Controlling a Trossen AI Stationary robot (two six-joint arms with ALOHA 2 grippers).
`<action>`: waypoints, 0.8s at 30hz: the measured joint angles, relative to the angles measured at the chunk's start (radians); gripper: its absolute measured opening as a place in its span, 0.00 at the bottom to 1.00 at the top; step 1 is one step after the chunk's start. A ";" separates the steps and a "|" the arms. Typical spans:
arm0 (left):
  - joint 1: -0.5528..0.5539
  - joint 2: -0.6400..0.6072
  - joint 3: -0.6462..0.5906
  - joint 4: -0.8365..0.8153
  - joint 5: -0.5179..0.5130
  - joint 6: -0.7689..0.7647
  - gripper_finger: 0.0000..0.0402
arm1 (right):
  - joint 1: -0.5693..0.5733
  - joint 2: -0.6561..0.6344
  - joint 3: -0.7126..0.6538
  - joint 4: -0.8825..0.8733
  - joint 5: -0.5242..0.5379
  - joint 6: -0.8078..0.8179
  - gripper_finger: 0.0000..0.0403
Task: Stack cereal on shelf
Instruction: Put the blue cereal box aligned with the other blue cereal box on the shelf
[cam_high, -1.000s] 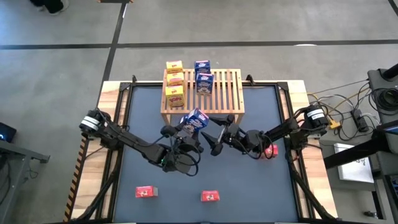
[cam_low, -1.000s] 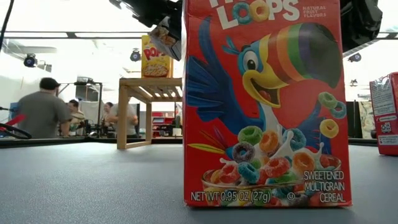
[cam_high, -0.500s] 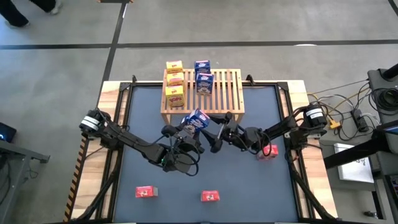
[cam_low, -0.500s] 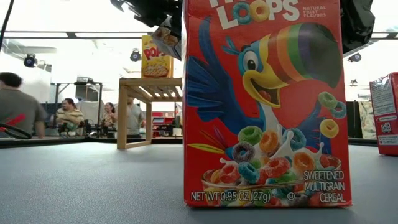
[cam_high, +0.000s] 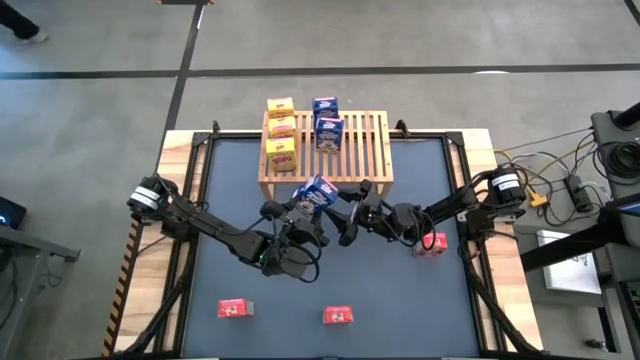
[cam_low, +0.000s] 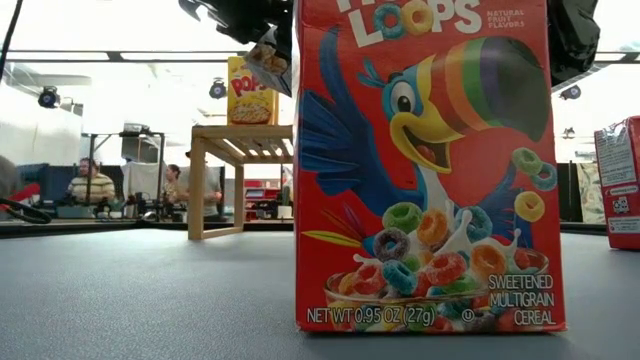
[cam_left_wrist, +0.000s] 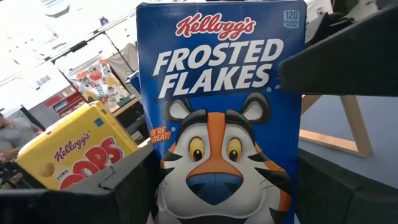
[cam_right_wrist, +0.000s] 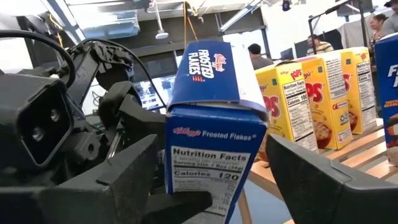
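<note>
Handover step: left gripper (cam_high: 305, 205) is clamped on a blue box (cam_high: 316, 190); right gripper (cam_high: 352, 203), fingers apart around it, must close before the left lets go.

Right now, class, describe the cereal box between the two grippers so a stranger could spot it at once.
Start at the wooden slatted shelf at the table's far edge. Just in front of its near edge, the left gripper holds a blue Frosted Flakes box in the air. The other two blue boxes stand on the shelf; this one is off it and between both grippers.
</note>
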 joint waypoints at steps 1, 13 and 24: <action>0.000 0.000 0.000 0.000 0.006 0.000 0.70 | 0.000 0.000 0.000 0.000 0.000 0.000 0.69; 0.000 0.000 0.000 -0.001 0.010 0.000 0.70 | 0.000 0.000 0.000 0.000 -0.002 -0.002 0.53; 0.001 -0.002 -0.001 -0.004 0.029 0.011 0.72 | 0.000 0.000 -0.002 0.000 0.000 -0.016 0.48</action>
